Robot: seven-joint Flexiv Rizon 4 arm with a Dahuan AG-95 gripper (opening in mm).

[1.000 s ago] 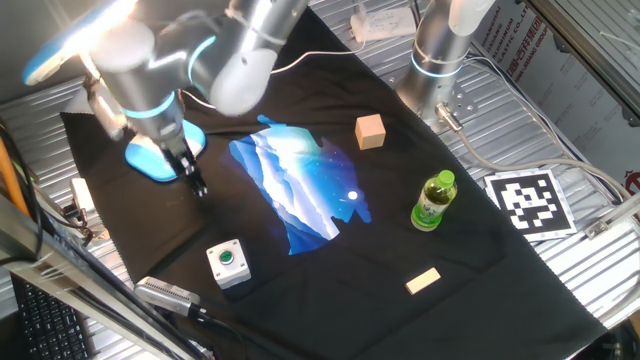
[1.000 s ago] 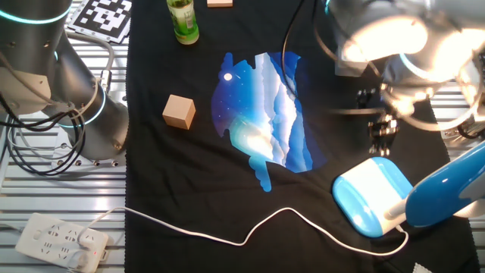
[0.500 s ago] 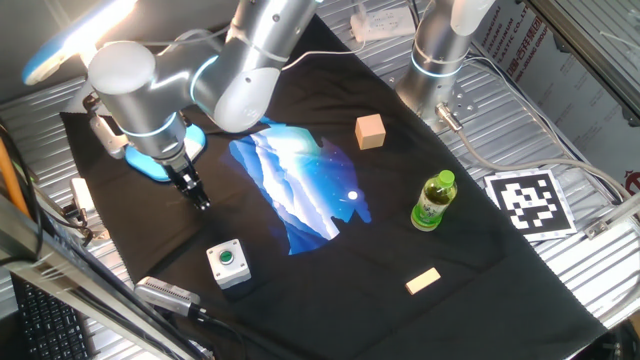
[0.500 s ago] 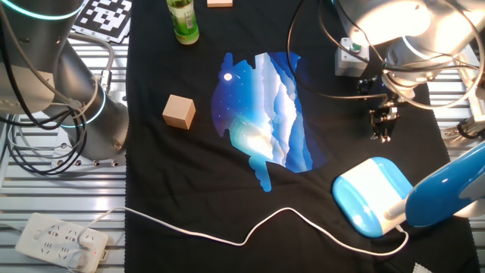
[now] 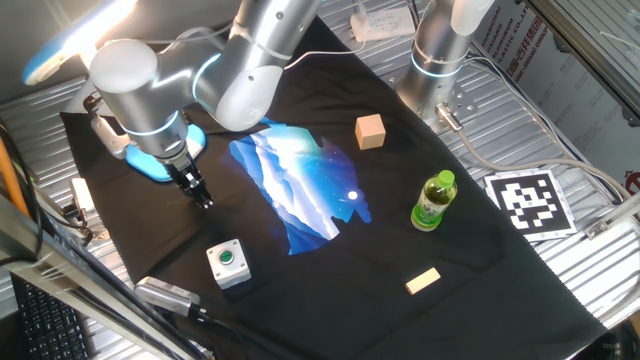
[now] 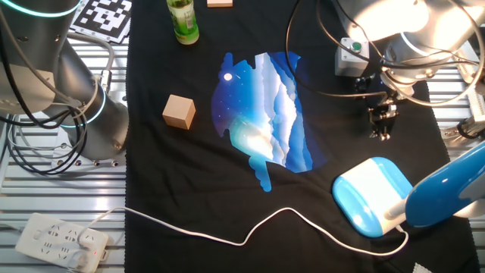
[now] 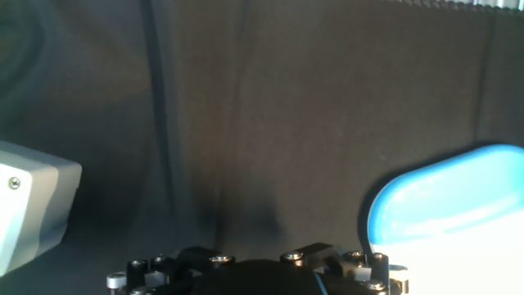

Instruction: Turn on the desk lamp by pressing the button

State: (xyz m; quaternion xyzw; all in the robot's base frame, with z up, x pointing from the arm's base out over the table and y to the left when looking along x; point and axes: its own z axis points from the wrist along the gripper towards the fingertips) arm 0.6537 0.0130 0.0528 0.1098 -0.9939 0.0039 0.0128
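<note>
One small shift is all we find against half a second ago: the end effector point(image 5: 198, 192) sits almost where it was, a touch further from the lamp base.

Nearest in the one fixed view, at 7 o'clock, we see the push-button box point(image 5: 228, 264) with its green cap. Above it the end effector hangs just over the black cloth point(image 5: 330, 270) on the desk point(image 5: 590, 300), holding nothing; whether its fingers are spread or closed we cannot tell.

Just beyond, at 10 o'clock, stands the desk lamp point(image 5: 160, 155), its blue base beside the fingers and its head point(image 5: 75, 40) glowing. The button is visible to us.

We read no lettering on the green bottle point(image 5: 433, 201).
</note>
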